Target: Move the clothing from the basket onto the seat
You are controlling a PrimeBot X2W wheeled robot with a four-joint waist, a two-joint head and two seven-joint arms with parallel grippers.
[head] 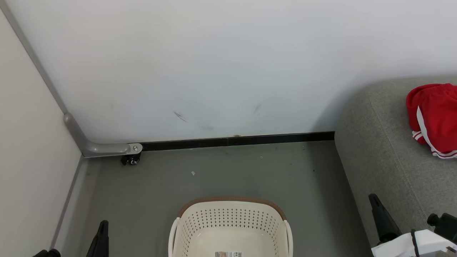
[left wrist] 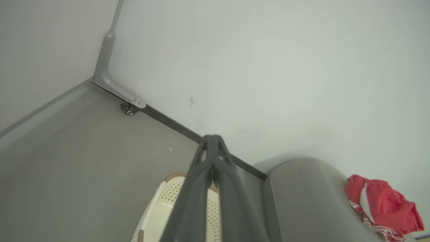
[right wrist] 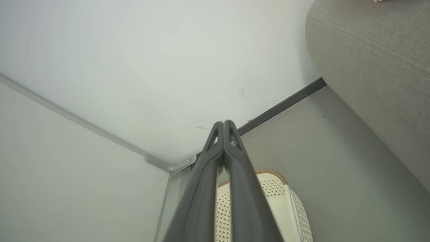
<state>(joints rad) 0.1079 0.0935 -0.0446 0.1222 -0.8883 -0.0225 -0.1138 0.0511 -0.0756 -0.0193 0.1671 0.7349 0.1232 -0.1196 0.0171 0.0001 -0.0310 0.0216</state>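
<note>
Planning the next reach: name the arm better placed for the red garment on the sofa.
Right, probably: the right gripper hangs beside the sofa bearing the red garment; the left gripper is across the basket. Both jaws are shut.

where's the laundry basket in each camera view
head view: basket at bottom centre, cut by the edge.
left wrist view: basket at the bottom, left of centre, partly behind the left gripper.
right wrist view: basket at the bottom, right of centre, partly behind the right gripper.
shared landmark: grey corner bracket at the wall's foot.
</note>
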